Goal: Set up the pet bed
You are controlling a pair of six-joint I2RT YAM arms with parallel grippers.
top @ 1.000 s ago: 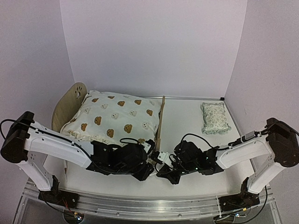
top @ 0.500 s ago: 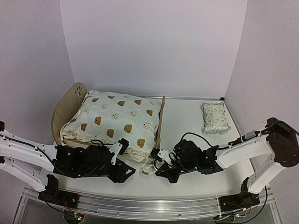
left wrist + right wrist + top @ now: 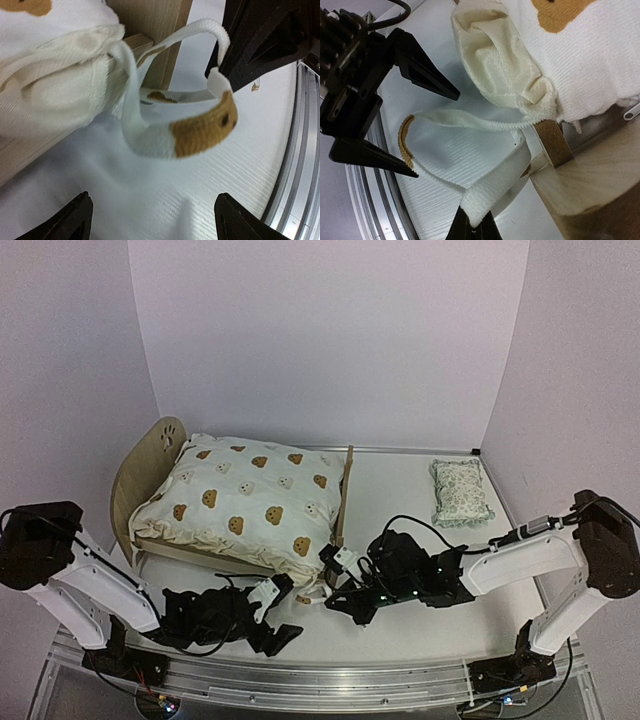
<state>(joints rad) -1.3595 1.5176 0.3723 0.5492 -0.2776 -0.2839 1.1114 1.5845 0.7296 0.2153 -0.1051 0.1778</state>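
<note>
Top external: pet bed [image 3: 140, 472] is parked left on the surface [image 3: 400, 490], likely light, stiff plywood, best gripped by the footboard [image 3: 345, 495]. Quilt strap [image 3: 495, 182] is pinched by the right end effector [image 3: 472, 225]; left end effector [image 3: 152, 197] is splayed open, empty.

Cream quilt [image 3: 245, 502], brown bear prints; pillow [image 3: 460, 492] green-patterned; pet bed [image 3: 140, 468] light plywood; table [image 3: 400, 502] white.
</note>
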